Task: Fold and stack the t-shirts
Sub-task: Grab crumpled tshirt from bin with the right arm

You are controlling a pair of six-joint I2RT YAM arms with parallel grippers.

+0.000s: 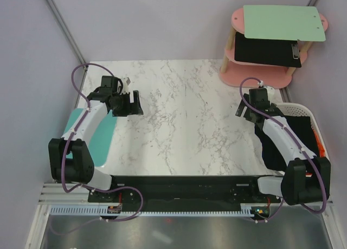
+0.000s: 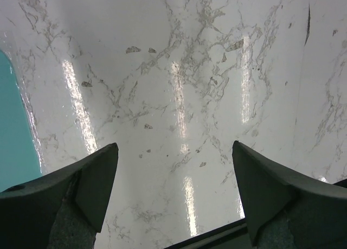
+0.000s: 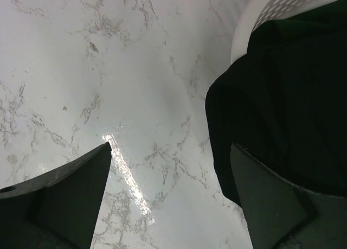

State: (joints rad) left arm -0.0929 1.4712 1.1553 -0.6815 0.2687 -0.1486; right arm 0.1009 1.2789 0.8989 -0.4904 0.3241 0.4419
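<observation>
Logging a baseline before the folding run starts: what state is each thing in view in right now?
left gripper: open, empty, over the table.
right gripper: open, empty, beside the basket.
black t-shirt: unfolded, bunched in the basket, spilling over its rim.
orange fabric: only a sliver shows in the basket.
basket: upright, holding cloth.
clipboard: flat on the lower shelf of the stand.

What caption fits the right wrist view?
Open right gripper over the marble table, next to a black t-shirt draped over the white basket.
</observation>
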